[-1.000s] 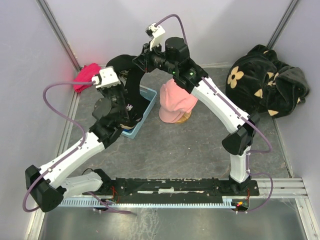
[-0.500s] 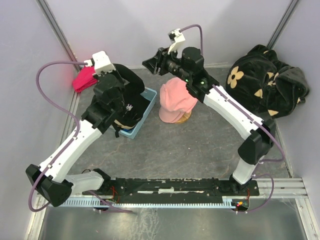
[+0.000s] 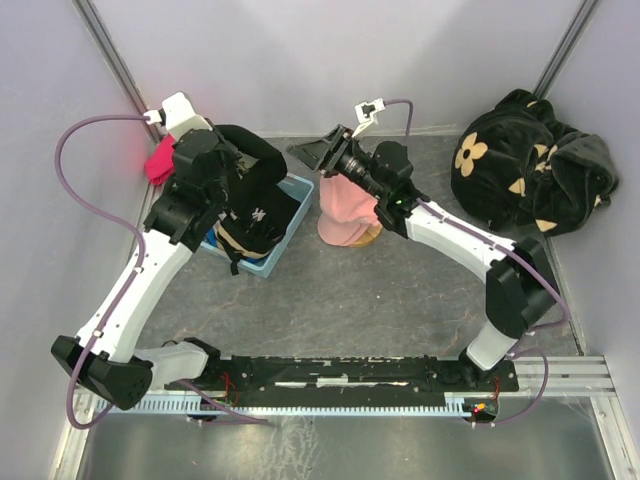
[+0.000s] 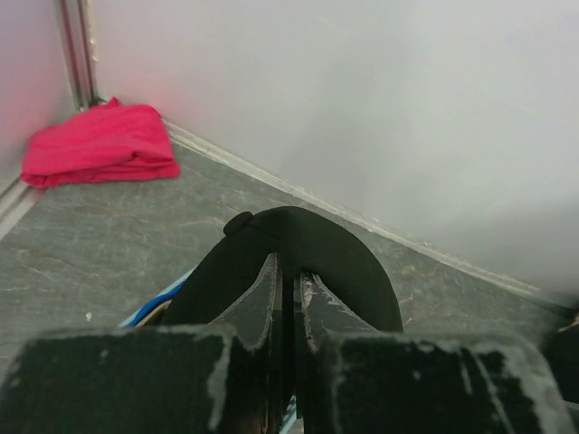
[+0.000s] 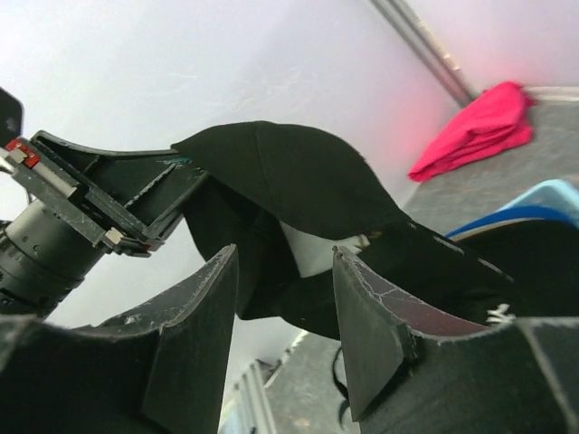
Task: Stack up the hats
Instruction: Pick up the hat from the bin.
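Right pincer is standing open, having just opened off the black cap. Left pincer alone is clamping its brim, so stacking is falling to that arm.

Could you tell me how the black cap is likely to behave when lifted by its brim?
On the black cap, the brim looks fairly stiff: it holds an even curve where the left gripper pinches it. The crown sags below, so it will probably flop. Thin cloth, so likely light.

Left fingers together, right fingers apart
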Controlling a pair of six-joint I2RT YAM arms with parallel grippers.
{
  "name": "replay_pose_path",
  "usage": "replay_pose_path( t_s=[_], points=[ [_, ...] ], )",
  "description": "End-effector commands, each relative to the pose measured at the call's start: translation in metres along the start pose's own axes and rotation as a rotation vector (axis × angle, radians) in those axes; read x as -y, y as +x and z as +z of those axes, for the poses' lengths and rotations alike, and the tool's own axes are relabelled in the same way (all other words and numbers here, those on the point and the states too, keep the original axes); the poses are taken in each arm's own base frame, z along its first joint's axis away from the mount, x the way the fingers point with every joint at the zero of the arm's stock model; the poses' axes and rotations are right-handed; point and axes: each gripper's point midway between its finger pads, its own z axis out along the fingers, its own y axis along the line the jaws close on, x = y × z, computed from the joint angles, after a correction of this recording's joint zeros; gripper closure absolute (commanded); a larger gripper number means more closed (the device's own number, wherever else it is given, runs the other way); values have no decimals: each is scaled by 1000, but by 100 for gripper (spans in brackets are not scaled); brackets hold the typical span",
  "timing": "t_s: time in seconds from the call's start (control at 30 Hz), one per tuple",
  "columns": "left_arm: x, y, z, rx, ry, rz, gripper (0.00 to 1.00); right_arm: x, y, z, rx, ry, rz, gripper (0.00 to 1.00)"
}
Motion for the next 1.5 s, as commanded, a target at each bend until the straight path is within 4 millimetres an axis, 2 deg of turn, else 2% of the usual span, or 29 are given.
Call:
replay_pose_path(
  t_s=[0.0, 0.17, 0.33, 0.67, 0.83, 1.03, 1.3, 1.47],
  points=[
    [20, -23, -6, -6, 86, -153, 97, -49, -4, 5, 55, -221, 118, 46],
    [26, -28, -5, -39, 132, -238, 97, -61, 12, 12, 24, -257, 186, 45],
    [36, -32, -2, -83, 195, -348, 97, -78, 30, 10, 6, -278, 244, 43],
    [47, -44, -2, -129, 271, -494, 97, -90, 56, 3, 1, -233, 290, 39],
    [54, -45, -7, -157, 306, -549, 97, -86, 55, 6, 33, -223, 309, 36],
    [60, -42, -12, -198, 340, -591, 97, -87, 51, 20, 73, -271, 392, 32],
    [60, -46, -19, -216, 375, -618, 97, -85, 54, 31, 69, -300, 461, 32],
    [57, -50, -20, -221, 392, -632, 97, -94, 53, 41, 55, -373, 502, 31]
  ],
)
